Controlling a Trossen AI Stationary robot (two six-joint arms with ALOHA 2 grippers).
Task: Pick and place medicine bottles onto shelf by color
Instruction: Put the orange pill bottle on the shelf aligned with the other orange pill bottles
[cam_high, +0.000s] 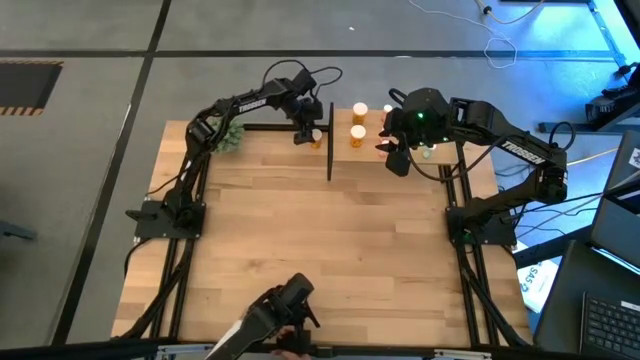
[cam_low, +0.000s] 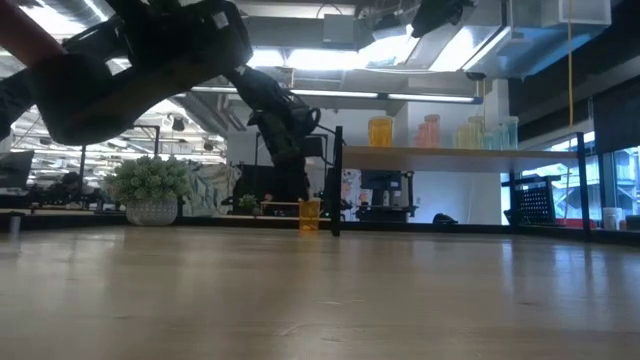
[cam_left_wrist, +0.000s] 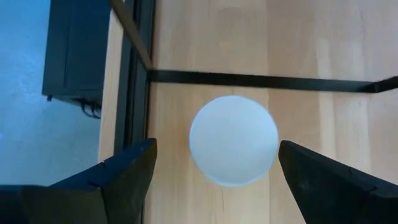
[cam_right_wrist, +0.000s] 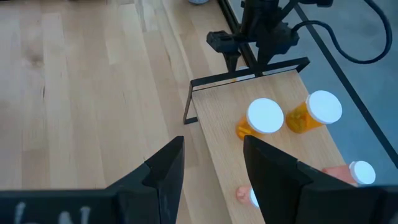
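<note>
at the table's far edge, just left of the shelf (cam_high: 400, 150), the left gripper (cam_high: 306, 132) hangs with its fingers spread wide and empty straight above an orange bottle (cam_low: 309, 214) that stands on the tabletop. in the left wrist view its white cap (cam_left_wrist: 234, 140) sits between the two fingers (cam_left_wrist: 124, 171), so the bottle's long axis is upright and points up into the grip; the coming move looks like a plain descent and close. the left arm is far nearer to it than the right. the right gripper (cam_high: 396, 150) hovers over the shelf, fingers apart and holding nothing, beside two orange bottles (cam_right_wrist: 265, 119) already there. "trossen" is printed on both arms.
</note>
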